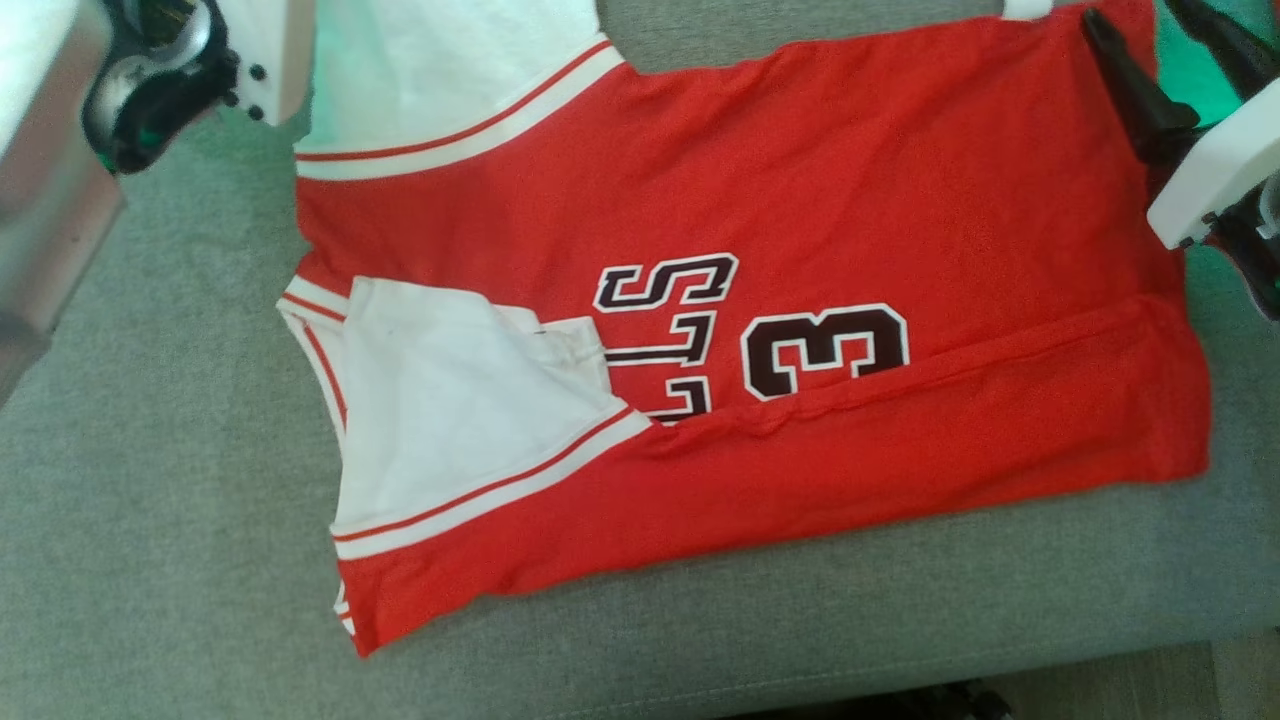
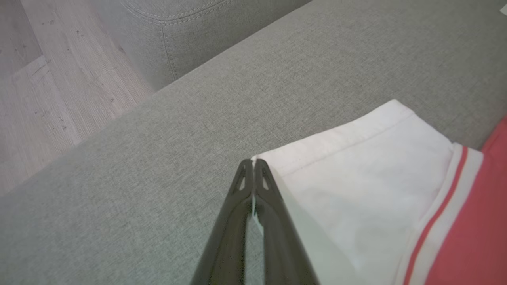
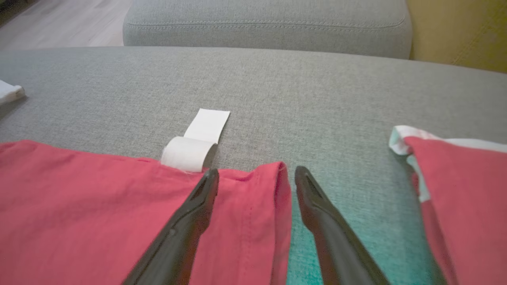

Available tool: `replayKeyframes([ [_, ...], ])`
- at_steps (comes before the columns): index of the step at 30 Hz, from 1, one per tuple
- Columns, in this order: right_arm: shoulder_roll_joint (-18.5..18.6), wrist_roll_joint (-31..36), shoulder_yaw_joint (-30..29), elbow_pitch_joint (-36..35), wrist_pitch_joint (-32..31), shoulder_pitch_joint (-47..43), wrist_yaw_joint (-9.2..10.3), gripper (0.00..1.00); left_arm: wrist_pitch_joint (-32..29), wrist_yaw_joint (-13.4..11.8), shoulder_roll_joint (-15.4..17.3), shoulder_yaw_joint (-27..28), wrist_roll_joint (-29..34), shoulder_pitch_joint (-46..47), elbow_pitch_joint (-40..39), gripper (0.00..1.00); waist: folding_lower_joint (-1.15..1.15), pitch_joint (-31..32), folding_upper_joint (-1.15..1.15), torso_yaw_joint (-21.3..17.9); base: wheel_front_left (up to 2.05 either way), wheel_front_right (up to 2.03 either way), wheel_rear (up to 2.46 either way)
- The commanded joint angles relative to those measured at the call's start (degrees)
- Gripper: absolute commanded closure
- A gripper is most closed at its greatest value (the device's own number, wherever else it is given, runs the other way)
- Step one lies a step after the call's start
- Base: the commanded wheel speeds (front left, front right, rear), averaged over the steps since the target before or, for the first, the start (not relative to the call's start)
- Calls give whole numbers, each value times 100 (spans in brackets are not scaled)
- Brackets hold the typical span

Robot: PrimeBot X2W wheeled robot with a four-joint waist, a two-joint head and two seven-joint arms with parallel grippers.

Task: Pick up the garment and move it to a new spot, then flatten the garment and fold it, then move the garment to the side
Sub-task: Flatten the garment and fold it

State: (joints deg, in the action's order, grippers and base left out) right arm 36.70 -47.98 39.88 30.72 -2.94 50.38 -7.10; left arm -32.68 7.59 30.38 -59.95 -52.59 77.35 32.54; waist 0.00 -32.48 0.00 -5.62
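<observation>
The jersey (image 1: 850, 200) lies part-folded on the grey cushion (image 1: 150, 500). Our left fingers (image 2: 233, 221) pinch the white sleeve (image 2: 356, 186) at 11 o'clock; our right fingers (image 3: 190, 217) stand open astride the red hem corner (image 3: 261, 206) at 1 o'clock — we'd close there first, then lift both evenly.

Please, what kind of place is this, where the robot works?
Probably a living room, in a home or staged. The jersey lies on a grey fabric sofa, another grey cushion with a stitched seam is nearby, and the floor beside it is pale wood planks.
</observation>
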Motion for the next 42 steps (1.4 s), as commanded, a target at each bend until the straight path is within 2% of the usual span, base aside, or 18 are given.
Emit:
replayKeyframes([
  [1,146,-75,52,-47,-9,-32,-39,25,58,-11,164,158,-37,321,-129,100,0,-14,0,38,0,0,0],
  [2,141,-139,118,10,-22,14,-39,55,88,-10,156,125,-54,339,-125,100,0,-17,0,53,0,0,0],
  [4,154,-230,241,98,12,106,-39,100,164,-10,145,60,-79,374,-122,100,0,-23,0,80,0,0,0],
  [11,275,-398,585,308,508,429,-39,100,981,-10,158,-88,244,522,83,100,0,3,0,132,0,0,0],
  [22,662,-1017,654,362,1203,605,-39,100,2360,-10,178,-106,360,872,119,100,0,303,0,306,0,0,0],
  [30,1018,-1261,752,62,1458,-36,-39,100,2737,-60,972,-284,322,271,-882,100,0,664,0,440,0,0,0],
  [35,1257,-1216,732,-41,1601,-656,-39,100,2970,-380,1535,-358,79,-710,-1999,100,0,892,0,546,0,0,0],
  [42,1333,-1275,530,-64,1705,-1460,-39,100,3165,-971,2221,-595,-420,-2171,-3411,100,0,1090,0,656,0,0,0],
])
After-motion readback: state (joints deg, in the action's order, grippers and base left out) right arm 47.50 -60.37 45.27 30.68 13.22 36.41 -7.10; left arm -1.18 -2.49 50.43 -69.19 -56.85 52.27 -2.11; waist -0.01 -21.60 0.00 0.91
